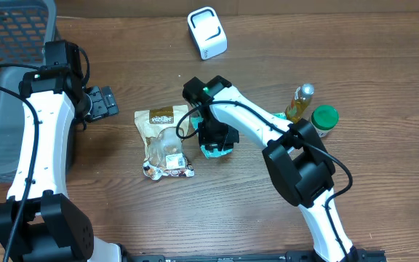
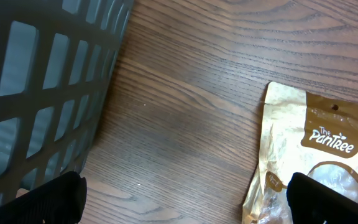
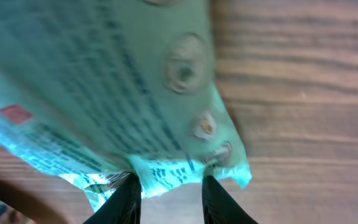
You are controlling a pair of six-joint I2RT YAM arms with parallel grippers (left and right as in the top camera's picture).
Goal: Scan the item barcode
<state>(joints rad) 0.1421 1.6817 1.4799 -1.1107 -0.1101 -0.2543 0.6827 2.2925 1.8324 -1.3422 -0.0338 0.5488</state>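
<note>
At teal packet's edge with my right gripper, fingers part open, not clamped on thin plastic. Printed side faces wrist cam, text too blurry to read tbh. From overhead, packet is mid-table, just right of brown Pantree pouch, well apart from white scanner at far edge. My left gripper spread wide, holding nothing, beside grey basket. Oil bottle and green-lidded jar further right.
</note>
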